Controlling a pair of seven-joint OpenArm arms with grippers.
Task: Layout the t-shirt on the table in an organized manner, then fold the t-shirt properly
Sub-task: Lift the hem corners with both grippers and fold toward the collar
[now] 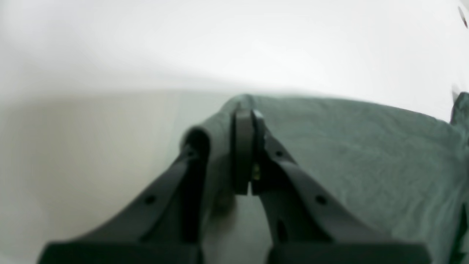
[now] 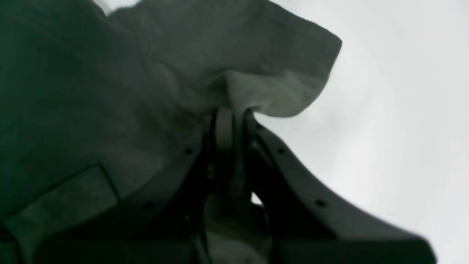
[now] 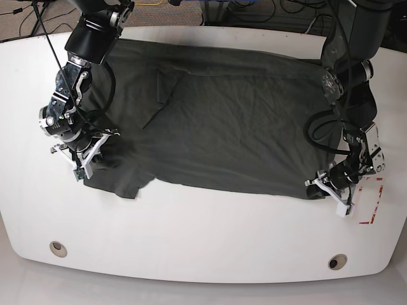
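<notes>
Across the middle of the white smooth table (image 3: 203, 254) lies the dark charcoal-grey cloth t-shirt (image 3: 229, 127), spread nearly flat. Left gripper (image 3: 316, 185) pinches its lower-right corner; right gripper (image 3: 95, 152) clamps the lower-left sleeve. Release looks imminent: both should open soon.

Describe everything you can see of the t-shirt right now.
The t-shirt is dark charcoal-grey, soft, wrinkled cloth, spread mostly flat across the white table. One sleeve is bunched where the right claw is shut on it. The left claw is shut on a corner of the hem. A creased flap lies folded over near the middle.
</notes>
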